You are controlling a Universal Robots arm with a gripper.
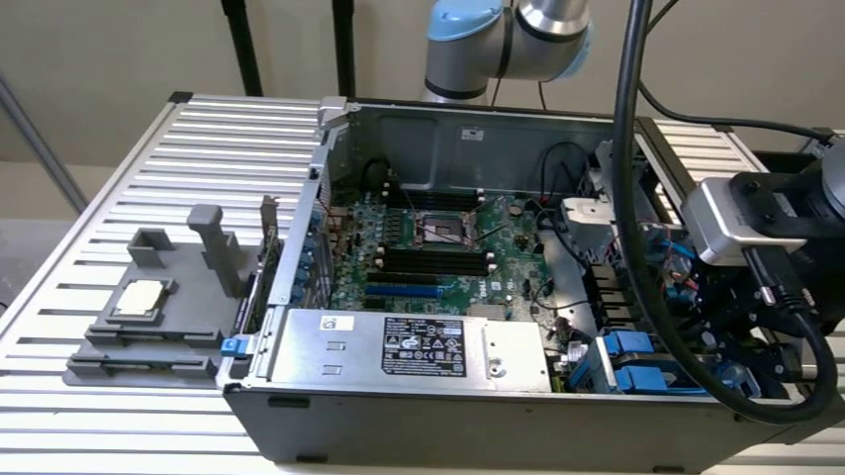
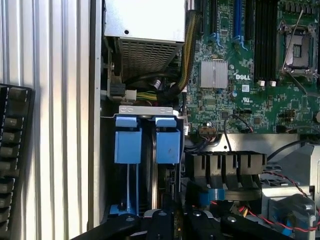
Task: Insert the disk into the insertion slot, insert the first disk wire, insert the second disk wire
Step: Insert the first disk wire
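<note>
Gripper [image 2: 176, 218] hangs right over the disk [image 2: 167, 142], lower right of the exterior view; can't tell if it's clamped or let go. Disk sits in the insertion slot [image 2: 147, 109], beside a 2nd blue carrier [image 2: 127, 142]. My read: keep carrier square to rails, press straight, stay clear of the cable bundle [image 2: 187, 55] just past it. Mobo [image 2: 250, 75] beyond.

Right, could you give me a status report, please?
Gripper at slot. Two blue carriers in it. Red wires beside it.
</note>
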